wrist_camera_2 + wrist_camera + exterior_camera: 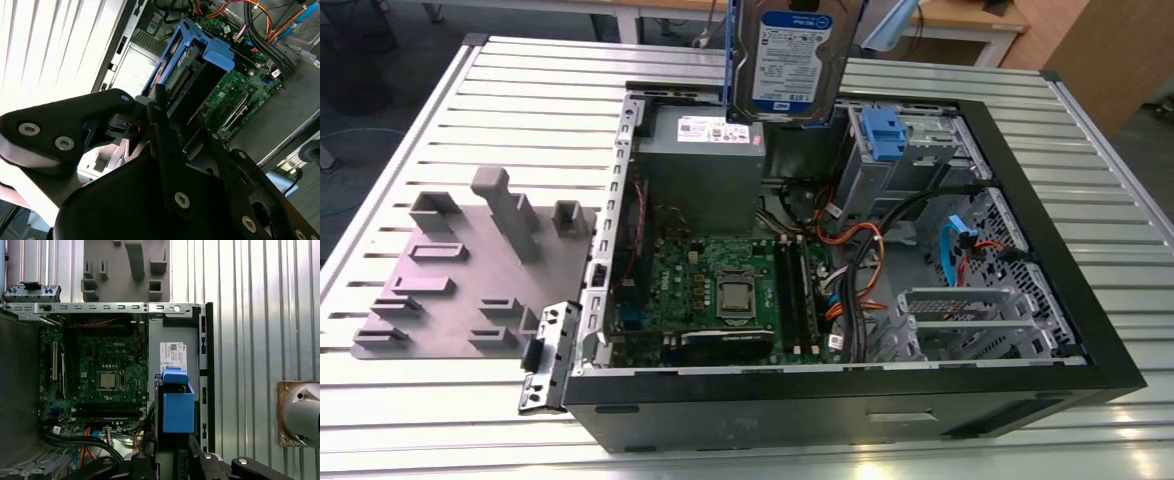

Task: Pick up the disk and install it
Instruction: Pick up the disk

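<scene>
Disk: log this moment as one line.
hand: shut on disk | disk: upright, aloft over open case | installed: no

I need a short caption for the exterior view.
The disk hangs upright above the open computer case on the slatted table.

I count: one disk (781, 62), one open computer case (854, 400), one motherboard (707, 280), one grey power-supply box (700, 165), one grey fixture plate (447, 290) at the case's 9 o'clock, one loose metal strip (547, 355) at 8, one surface (520, 90), my one pincer (179, 110).
</scene>
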`<action>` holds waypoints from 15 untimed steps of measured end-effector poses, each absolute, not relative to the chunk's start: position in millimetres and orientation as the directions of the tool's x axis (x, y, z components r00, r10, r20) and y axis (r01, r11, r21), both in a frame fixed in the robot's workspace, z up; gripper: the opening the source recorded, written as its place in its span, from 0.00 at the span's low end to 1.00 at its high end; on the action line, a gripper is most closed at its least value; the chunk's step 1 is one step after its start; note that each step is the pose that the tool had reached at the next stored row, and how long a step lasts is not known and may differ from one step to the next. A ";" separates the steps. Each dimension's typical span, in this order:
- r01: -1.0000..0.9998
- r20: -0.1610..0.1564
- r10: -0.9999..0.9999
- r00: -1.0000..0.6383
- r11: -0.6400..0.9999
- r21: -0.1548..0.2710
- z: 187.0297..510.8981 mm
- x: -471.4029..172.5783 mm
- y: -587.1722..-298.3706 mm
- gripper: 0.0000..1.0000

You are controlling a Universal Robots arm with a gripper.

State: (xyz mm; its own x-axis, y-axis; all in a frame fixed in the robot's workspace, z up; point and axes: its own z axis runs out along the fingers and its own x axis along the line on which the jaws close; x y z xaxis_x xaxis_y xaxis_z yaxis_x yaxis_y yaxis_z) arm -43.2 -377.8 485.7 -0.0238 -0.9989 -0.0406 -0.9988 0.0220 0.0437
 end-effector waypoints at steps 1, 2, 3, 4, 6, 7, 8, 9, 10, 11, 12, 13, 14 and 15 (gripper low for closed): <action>-0.999 -0.041 -0.999 -0.024 0.022 0.044 485.7 -43.2 -377.8 0.35; -0.999 -0.041 -0.999 -0.024 0.022 0.044 485.7 -43.1 -377.8 0.35; -0.999 -0.041 -0.999 -0.024 0.022 0.044 485.7 -43.1 -377.8 0.35; -0.999 -0.041 -0.999 -0.024 0.022 0.044 485.7 -43.1 -377.8 0.35; -0.999 -0.041 -0.999 -0.024 0.022 0.044 485.7 -43.1 -377.8 0.35; -0.999 -0.041 -0.999 -0.024 0.022 0.044 485.6 -43.1 -377.8 0.35; -0.999 -0.041 -0.999 -0.024 0.022 0.044 485.7 -43.0 -377.8 0.35; -0.999 -0.041 -0.999 -0.024 0.022 0.044 485.6 -42.6 -377.8 0.35; -0.999 -0.041 -0.999 -0.024 0.022 0.044 485.6 -42.0 -377.8 0.35; -0.999 -0.041 -0.999 -0.024 0.022 0.044 485.6 -41.2 -377.8 0.35; -0.999 -0.041 -0.999 -0.024 0.022 0.044 485.5 -40.2 -377.8 0.35; -0.999 -0.041 -0.999 -0.024 0.022 0.044 485.4 -39.1 -377.8 0.35; -0.999 -0.041 -0.999 -0.024 0.022 0.044 485.4 -37.9 -377.8 0.35; -0.999 -0.041 -0.999 -0.024 0.022 0.044 485.3 -36.7 -377.8 0.35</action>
